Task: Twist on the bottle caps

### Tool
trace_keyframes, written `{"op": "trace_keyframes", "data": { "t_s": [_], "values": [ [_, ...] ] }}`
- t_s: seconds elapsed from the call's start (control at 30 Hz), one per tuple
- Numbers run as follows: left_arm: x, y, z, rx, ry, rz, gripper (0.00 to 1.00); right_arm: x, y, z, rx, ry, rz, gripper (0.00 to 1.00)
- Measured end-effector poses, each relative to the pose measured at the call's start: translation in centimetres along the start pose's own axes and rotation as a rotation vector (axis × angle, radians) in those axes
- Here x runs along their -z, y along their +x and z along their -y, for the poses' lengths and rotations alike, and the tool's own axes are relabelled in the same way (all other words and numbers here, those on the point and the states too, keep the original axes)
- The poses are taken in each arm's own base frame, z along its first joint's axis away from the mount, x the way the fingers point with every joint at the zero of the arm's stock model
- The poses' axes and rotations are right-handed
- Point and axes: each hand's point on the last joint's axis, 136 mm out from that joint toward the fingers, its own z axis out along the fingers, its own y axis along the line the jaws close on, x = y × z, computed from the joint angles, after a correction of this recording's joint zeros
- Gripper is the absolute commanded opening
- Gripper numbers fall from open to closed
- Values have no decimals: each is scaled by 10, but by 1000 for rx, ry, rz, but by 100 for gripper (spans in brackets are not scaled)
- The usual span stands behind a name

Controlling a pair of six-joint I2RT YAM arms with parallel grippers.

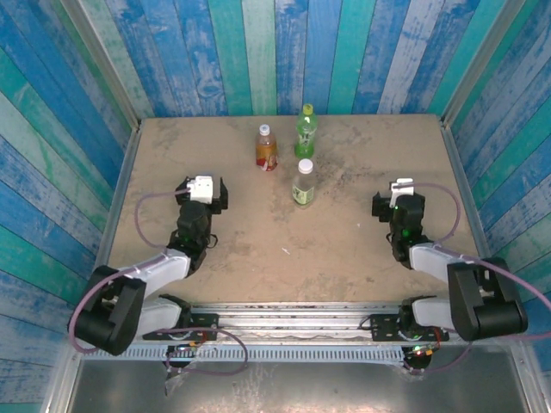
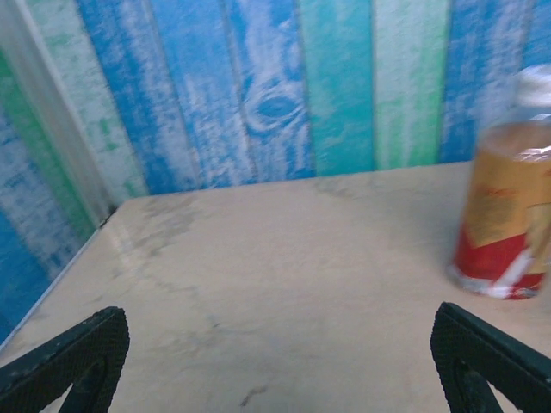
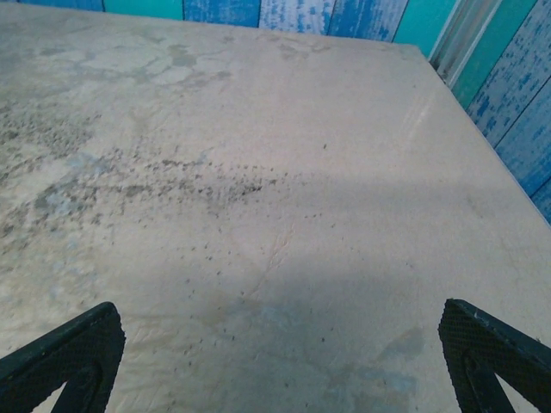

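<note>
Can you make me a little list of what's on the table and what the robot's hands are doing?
Amber bottle: white cap on
Green bottle: yellow-green cap on
Clear bottle: white cap on, nearest the arms
Place: all three upright, far middle of table
Left gripper: open, empty
Right gripper: open, empty

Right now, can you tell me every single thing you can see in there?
bottles: three, upright, mid-table; green bottle farthest back, amber bottle with red label left of it, clear bottle with green label nearest the arms
bottle caps: three, one atop each bottle; yellow-green cap on the green, white cap on the amber, other white cap on the clear
table: one, sandy tan, under everything
plank walls: blue and teal, around the table
left tool: one, black, open, empty, left of the bottles
right tool: one, black, open, empty, right of the bottles
</note>
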Motion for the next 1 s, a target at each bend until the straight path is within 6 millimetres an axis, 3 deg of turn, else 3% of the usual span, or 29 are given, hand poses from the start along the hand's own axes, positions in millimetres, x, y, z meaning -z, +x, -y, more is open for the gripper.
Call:
{"op": "trace_keyframes", "data": {
  "t_s": [0.23, 0.33, 0.47, 1.0],
  "values": [
    [-24, 51, -52, 56, -119, -97, 94, -27, 13, -6, 0, -6, -11, 100],
    [-30, 67, -66, 103, -130, -125, 94, -31, 5, -5, -10, -7, 3, 100],
    [-32, 63, -63, 138, -98, -102, 94, -33, -4, -3, -19, -9, 23, 100],
    [-33, 59, -56, 153, -52, -87, 94, -33, -4, -5, -21, -17, 24, 100]
  ]
}}
